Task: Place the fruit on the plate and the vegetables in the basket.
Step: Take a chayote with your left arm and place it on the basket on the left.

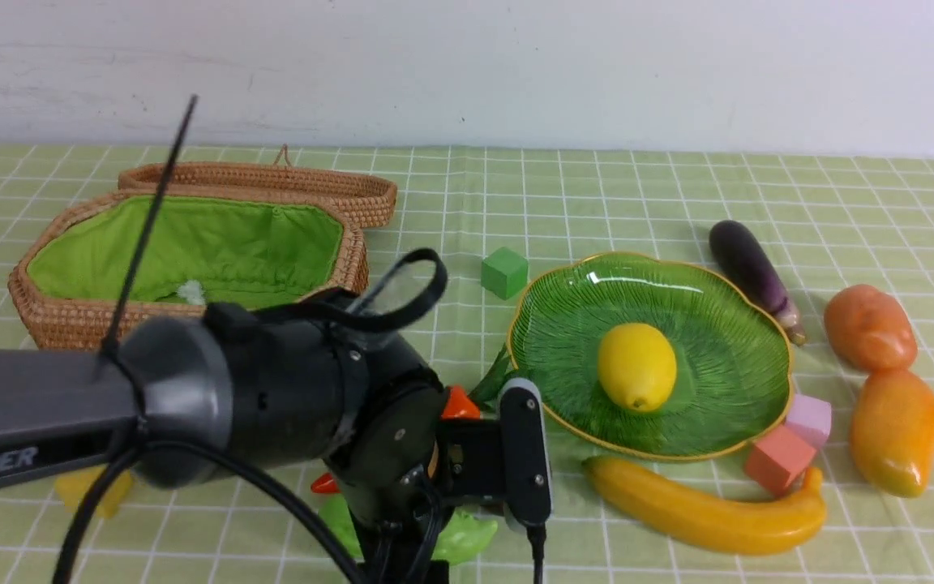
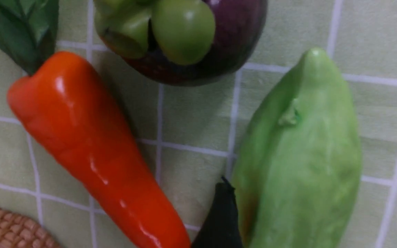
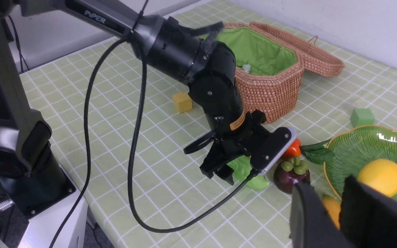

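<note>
My left gripper (image 2: 315, 220) stands open low over the cloth. The bumpy light-green gourd (image 2: 302, 155) lies between its fingers, close to one black finger (image 2: 219, 217) and apart from the other. Next to the gourd lie the carrot (image 2: 91, 148) and the mangosteen (image 2: 184, 38). A lemon (image 1: 636, 366) rests on the green plate (image 1: 564, 292). The banana (image 1: 702, 507), mango (image 1: 895, 432), potato (image 1: 870, 327) and eggplant (image 1: 751, 268) lie around the plate. The basket (image 1: 53, 312) stands open at the far left. My right gripper (image 3: 331, 193) hangs high up, jaws slightly apart and empty.
A green block (image 1: 504, 272) sits between basket and plate. Two pink blocks (image 1: 779, 458) lie by the plate's near right rim, and a yellow block (image 3: 182, 102) lies in front of the basket. The basket lid (image 1: 272, 182) lies open behind it. The left arm hides much of the near left.
</note>
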Controlling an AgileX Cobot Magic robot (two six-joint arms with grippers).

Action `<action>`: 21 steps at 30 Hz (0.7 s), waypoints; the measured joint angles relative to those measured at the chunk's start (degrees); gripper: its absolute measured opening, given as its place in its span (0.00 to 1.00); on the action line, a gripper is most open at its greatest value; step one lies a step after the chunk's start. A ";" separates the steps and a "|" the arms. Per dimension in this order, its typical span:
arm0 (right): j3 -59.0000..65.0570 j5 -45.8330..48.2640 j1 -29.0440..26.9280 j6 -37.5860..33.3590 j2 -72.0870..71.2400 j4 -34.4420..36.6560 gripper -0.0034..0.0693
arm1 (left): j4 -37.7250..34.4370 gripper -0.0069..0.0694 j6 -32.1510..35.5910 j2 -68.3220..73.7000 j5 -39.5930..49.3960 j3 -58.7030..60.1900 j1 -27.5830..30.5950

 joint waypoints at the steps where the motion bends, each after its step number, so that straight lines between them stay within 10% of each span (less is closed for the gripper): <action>1: 0.00 0.00 0.00 0.00 0.00 0.00 0.27 | 0.23 0.86 -0.07 0.42 -0.12 0.00 0.00; 6: 0.00 0.00 0.00 0.00 0.00 0.00 0.27 | 0.91 0.64 -0.90 2.16 -0.56 0.00 0.00; 21: 0.00 0.00 0.00 0.75 0.00 -1.76 0.27 | -9.64 0.65 -4.37 -5.57 9.98 -1.97 0.00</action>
